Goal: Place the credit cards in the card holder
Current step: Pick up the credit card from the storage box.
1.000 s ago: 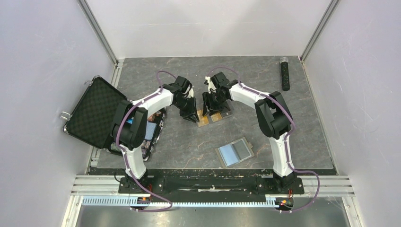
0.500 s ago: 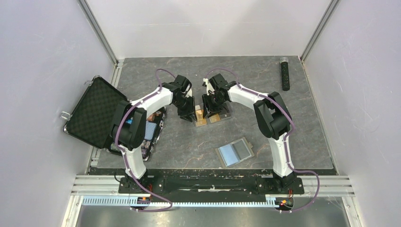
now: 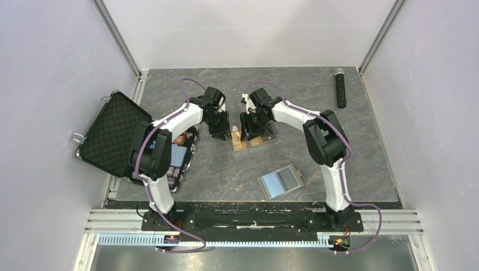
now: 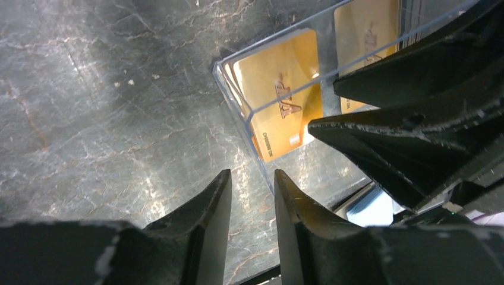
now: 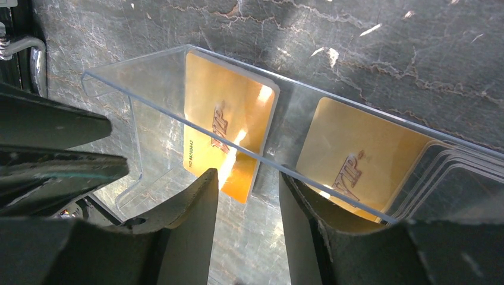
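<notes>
Several orange-gold credit cards (image 3: pixel 242 144) lie in a small clear plastic box (image 3: pixel 265 135) at mid-table. In the right wrist view one card (image 5: pixel 229 127) lies left of the divider and a fanned stack (image 5: pixel 356 166) lies right of it. The card holder (image 3: pixel 281 182) lies open and flat nearer the arms, light blue inside. My left gripper (image 3: pixel 222 134) is open just left of the box, and between its fingers only table shows (image 4: pixel 251 173), with the box corner (image 4: pixel 238 89) ahead. My right gripper (image 3: pixel 250 132) is open over the box's near wall with nothing between its fingers (image 5: pixel 248 172).
A big black case (image 3: pixel 113 135) stands open at the left edge, with chips and cards (image 3: pixel 179 155) in its lower half. A black remote-like bar (image 3: pixel 340 87) lies at the back right. Grey walls enclose the table on three sides.
My left gripper has drawn back leftward from the box and its jaws have widened. A card edge by the box's left side is now uncovered. The right gripper stays at the box.
</notes>
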